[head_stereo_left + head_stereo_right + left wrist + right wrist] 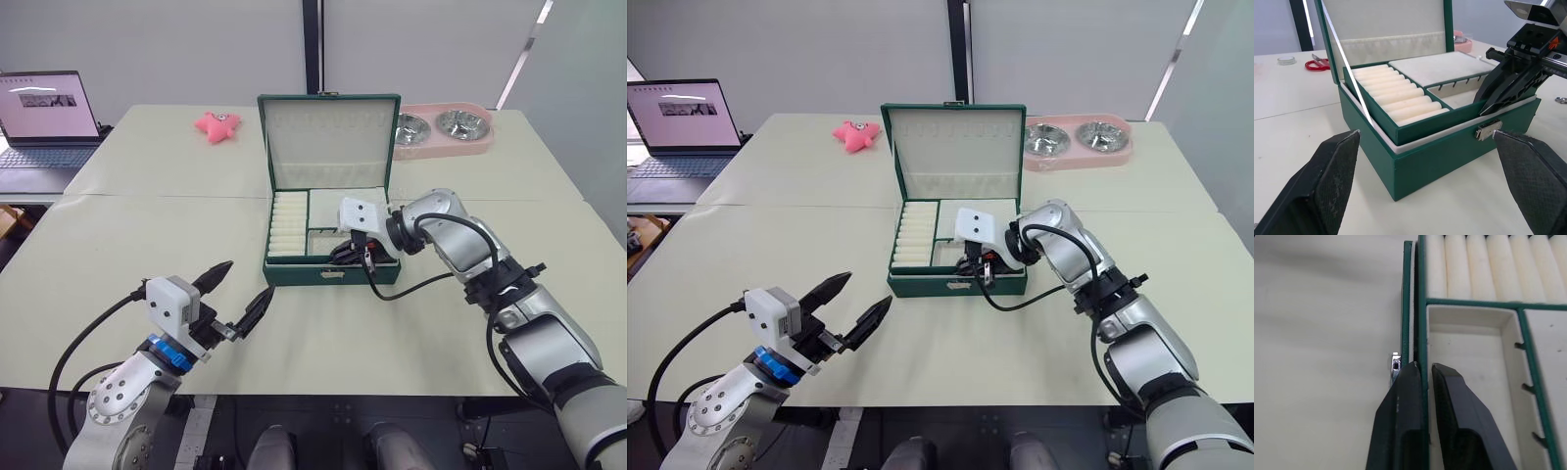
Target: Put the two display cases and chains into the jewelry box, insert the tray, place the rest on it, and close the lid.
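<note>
Sitting in the box [294,276] near the middle of the surface [127,235], the tray [1415,122] fills the top of it, its ridged cream ring rolls on the robot's left and its flat pad and small compartments on the right. The lid [330,137] stands upright behind, cream lining facing forward. The silver clasp [1487,130] shows on the box's front wall.

The right end effector [1424,369] is at the front edge of the tray, just right of the clasp. Its two black fingers are nearly together and straddle the tray's green front rim, one finger in the narrow gap between tray and box wall, the other inside the small front compartment; they pinch the rim.

The left end effector [238,290] hovers above the surface in front of the box and to its left, well apart from it, fingers spread wide and holding nothing.

Farther off, a pink star-shaped toy [217,124] lies left of the lid, a pink double bowl [446,128] sits behind the box to the right, and an open laptop [44,122] is at the far left.
</note>
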